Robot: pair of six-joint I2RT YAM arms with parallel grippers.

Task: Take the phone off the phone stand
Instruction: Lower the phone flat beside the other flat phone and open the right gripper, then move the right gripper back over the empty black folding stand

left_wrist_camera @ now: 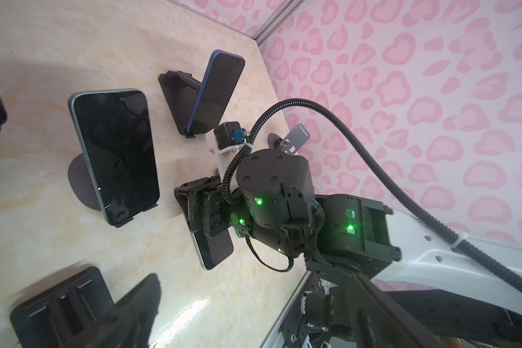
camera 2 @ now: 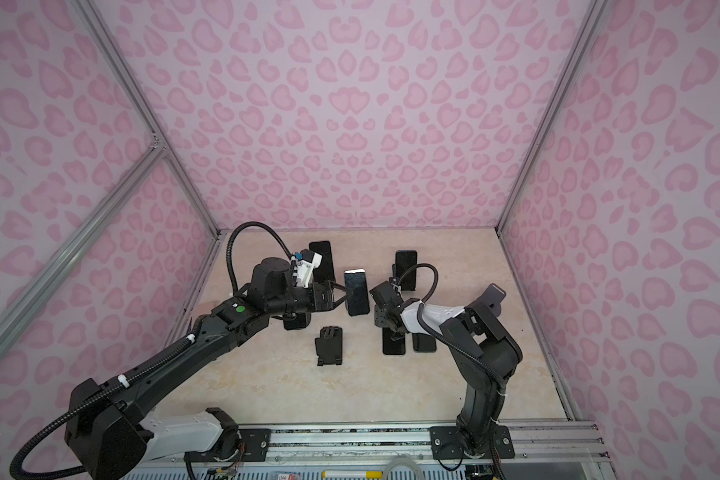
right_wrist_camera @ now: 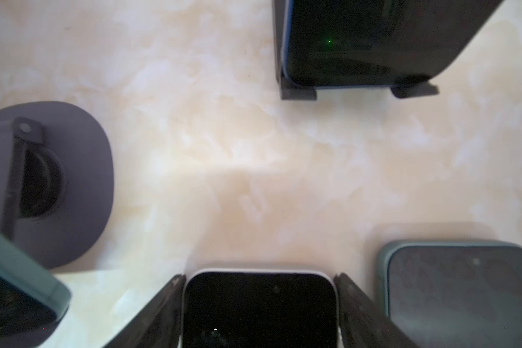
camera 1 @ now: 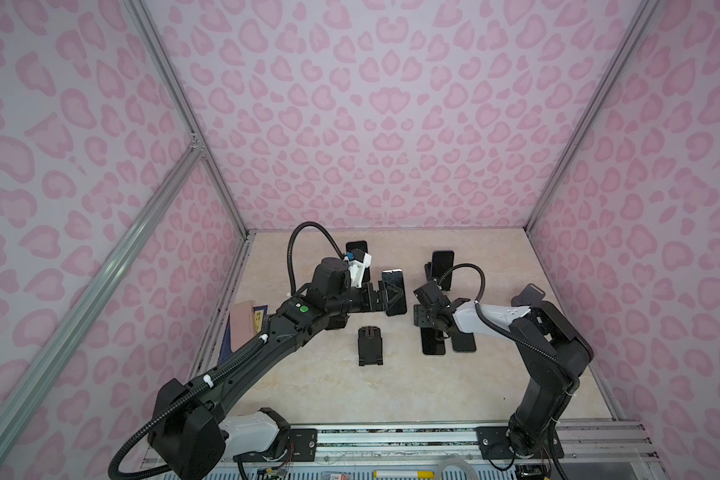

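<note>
The table (camera 1: 308, 395) is a pale marbled slab, closed on three sides by pink spotted walls (camera 1: 391, 124) on metal framing. A rail (camera 1: 391, 436) carrying both arm bases runs along the front edge.

The centre phone (camera 2: 356, 293) leans upright on a round stand (left_wrist_camera: 79, 183) mid-table. The left gripper (camera 2: 341, 294) has its fingers spread wide and hangs just beside this phone's left edge, not around it.

The right gripper (right_wrist_camera: 259, 280) points down right of centre. Its fingers (right_wrist_camera: 163, 310) sit fairly wide apart on either side of a flat phone (right_wrist_camera: 259, 310) lying on the table. I cannot tell whether they pinch it or stand just off it. A second flat phone (right_wrist_camera: 461, 289) lies just beside it.

Toward the back edge, a far-left phone (camera 2: 323, 259) and a far-right phone (camera 1: 442, 266) each lean on a stand. An empty stand (camera 1: 370, 345) sits near the centre.

The front half is bare from the empty stand to the rail, as is a strip along the back edge.
</note>
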